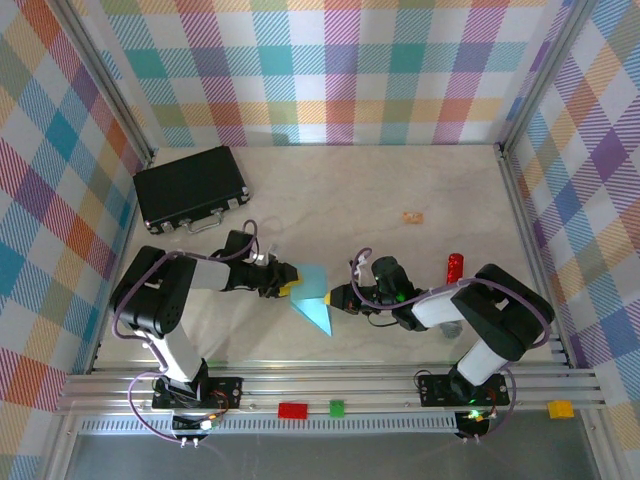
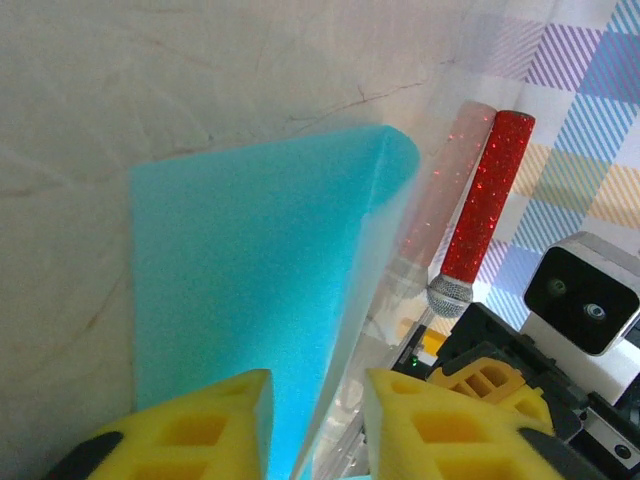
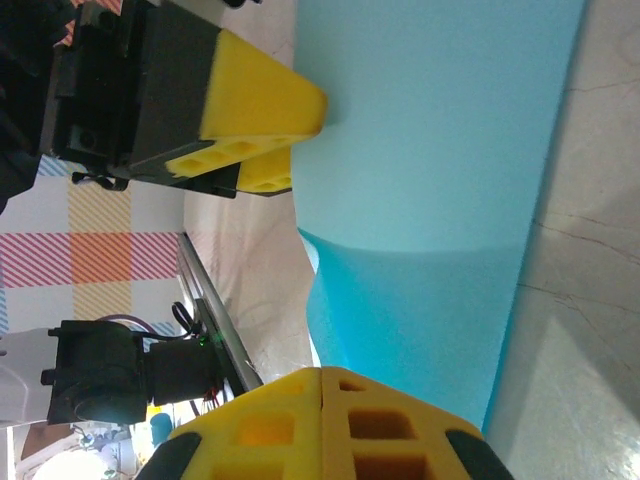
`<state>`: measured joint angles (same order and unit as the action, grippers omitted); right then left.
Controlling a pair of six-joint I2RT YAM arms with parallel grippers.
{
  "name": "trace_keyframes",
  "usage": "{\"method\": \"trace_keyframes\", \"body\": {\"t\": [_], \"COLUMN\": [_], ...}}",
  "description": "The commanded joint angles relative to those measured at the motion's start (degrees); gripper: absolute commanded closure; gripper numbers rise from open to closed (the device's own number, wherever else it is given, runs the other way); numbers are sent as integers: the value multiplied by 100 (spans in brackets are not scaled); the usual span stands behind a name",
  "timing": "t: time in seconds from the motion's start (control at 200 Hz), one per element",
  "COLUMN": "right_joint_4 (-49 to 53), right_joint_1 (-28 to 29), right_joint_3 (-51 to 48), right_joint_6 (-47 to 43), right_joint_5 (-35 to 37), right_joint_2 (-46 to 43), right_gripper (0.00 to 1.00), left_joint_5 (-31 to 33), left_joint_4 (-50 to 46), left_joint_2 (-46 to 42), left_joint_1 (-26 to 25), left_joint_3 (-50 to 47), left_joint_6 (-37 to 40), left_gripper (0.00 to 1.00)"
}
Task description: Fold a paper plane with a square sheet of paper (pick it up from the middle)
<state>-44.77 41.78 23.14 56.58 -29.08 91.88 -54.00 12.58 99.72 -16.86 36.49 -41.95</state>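
Light, limp, crease-prone paper, best taken by its edges.
At frame centre the square sheet of paper is pinched edgewise by the closed right gripper and straddled by the narrowly parted left gripper.

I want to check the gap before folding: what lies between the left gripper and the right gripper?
The turquoise paper, partly folded, lies between the left gripper and the right gripper, as the top external view shows.

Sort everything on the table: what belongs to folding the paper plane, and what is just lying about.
Job in hand: square sheet of paper, left gripper, right gripper.
Lying about: black case, red glitter toy microphone, small tan scrap.
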Motion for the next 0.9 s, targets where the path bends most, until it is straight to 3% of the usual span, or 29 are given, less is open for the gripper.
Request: {"method": "trace_keyframes", "body": {"t": [0.0, 0.075, 0.195, 0.265, 0.425, 0.51, 0.705, 0.8, 0.895], "right_joint_4": [-204, -76, 714, 1525, 3809, 4455, 4847, 4308, 3682], "right_joint_1": [-57, -70, -73, -73, -57, -15, 214, 490, 1180], "right_joint_3": [-73, -73, 111, 238, 730, 918, 1172, 1051, 970], "right_joint_6": [36, 38, -201, -452, -1058, -1330, -1869, -2460, -3472], "right_joint_5": [-133, -91, 29, 257, 1530, 2143, 3287, 3611, 4025], "right_joint_2": [120, 79, -251, -593, -1535, -1893, -2365, -2463, -2392], "right_gripper": [95, 92, 74, 65, 60, 59, 61, 62, 64], "left_joint_5": [-312, -229, 187, 414, 980, 1344, 2160, 2310, 2224], "left_joint_4": [518, 649, 608, 605, 725, 737, 461, 401, 227], "left_joint_2": [117, 39, -255, -448, -940, -1299, -2194, -2524, -2642], "left_joint_1": [-63, -63, -62, -54, -62, -63, -79, -137, -194], "left_joint_3": [52, -39, -192, -292, -625, -835, -1282, -1392, -1338], "left_joint_6": [-189, -270, -346, -436, -729, -909, -1182, -1202, -1053], "left_gripper": [77, 82, 95, 97, 100, 100, 100, 98, 92]}}
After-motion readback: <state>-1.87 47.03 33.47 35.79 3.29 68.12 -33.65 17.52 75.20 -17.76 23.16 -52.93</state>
